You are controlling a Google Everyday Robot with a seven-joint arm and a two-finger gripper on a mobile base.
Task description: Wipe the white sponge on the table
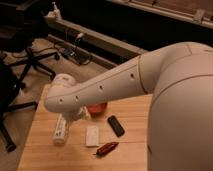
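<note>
Two-finger gripper (76, 115) hangs under the white forearm, mostly hidden, between the white labelled plastic bottle (61, 130) and the orange-red round bowl (97, 108). Claw spread wide, nothing in it. Small flat white rectangular sponge (92, 135) lies flat on the pale plank wooden table (35, 147), just below-right of the gripper, apart from it, untouched. 1 black oblong object (116, 125) sits right of the sponge, 1 red elongated item (106, 148) near the front edge, both close but not touching the sponge.

Judgement: approach step, wipe not started. The wide claw probably suits a top-down pinch across the flat pad, and the high wrist means a fair drop still to go. Next move needs a shift toward the sponge without nudging the bottle or bowl. Risk: tight clutter, so wiping strokes could sweep the black or red item.
</note>
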